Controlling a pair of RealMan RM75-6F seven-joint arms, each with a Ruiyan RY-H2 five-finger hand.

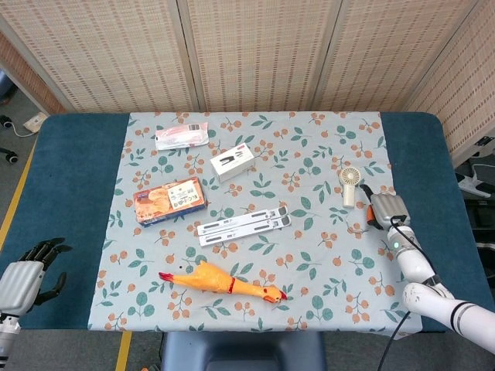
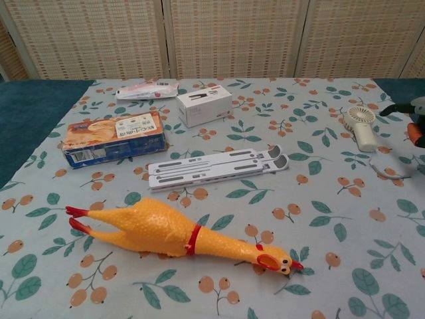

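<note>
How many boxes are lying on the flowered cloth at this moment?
2. The white box lies toward the far side, near the middle. The orange and blue box lies to the left of it, nearer the front. Nothing in the two views seems to hide another one.

The small handheld fan [image 1: 349, 185] is cream-white, with a round grilled head and a short, stubby handle. It lies flat on the floral tablecloth [image 1: 309, 255] near the right edge, head pointing toward the far side, handle toward the near side, beside a thin pale cord loop [image 2: 388, 171].
</note>
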